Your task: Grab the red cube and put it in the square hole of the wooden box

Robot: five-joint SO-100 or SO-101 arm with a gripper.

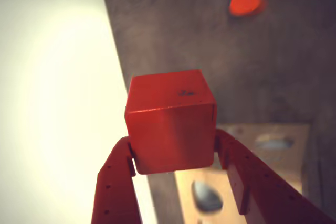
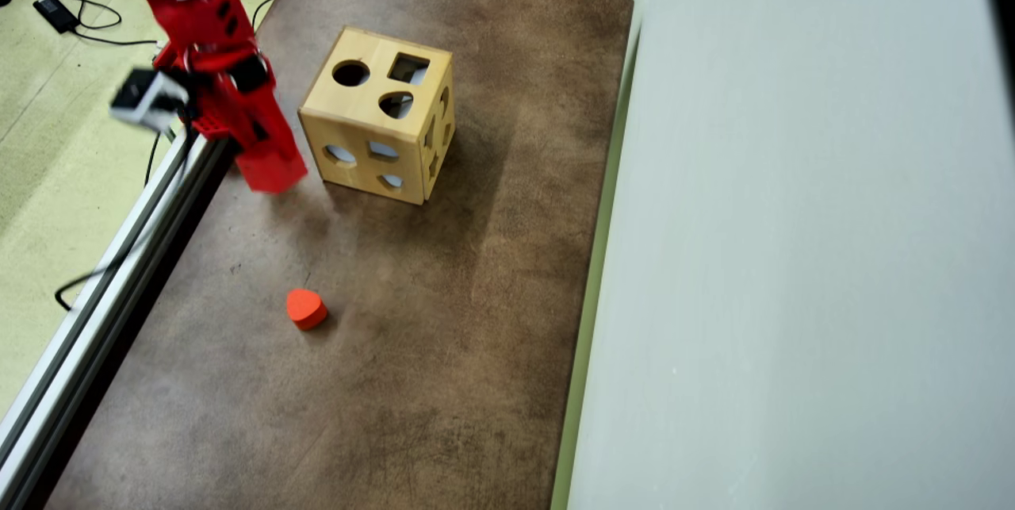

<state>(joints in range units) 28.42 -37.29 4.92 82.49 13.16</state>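
Cube (image 1: 170, 129) between fingers (image 1: 118, 182), hiding box (image 1: 286, 150) partly.

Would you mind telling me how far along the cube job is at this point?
The grab looks done: in the wrist view the red cube sits clamped in the gripper, off the table. In hand is the carry; overhead, the arm is left of the wooden box. Left: align over the square hole, still empty, and release.
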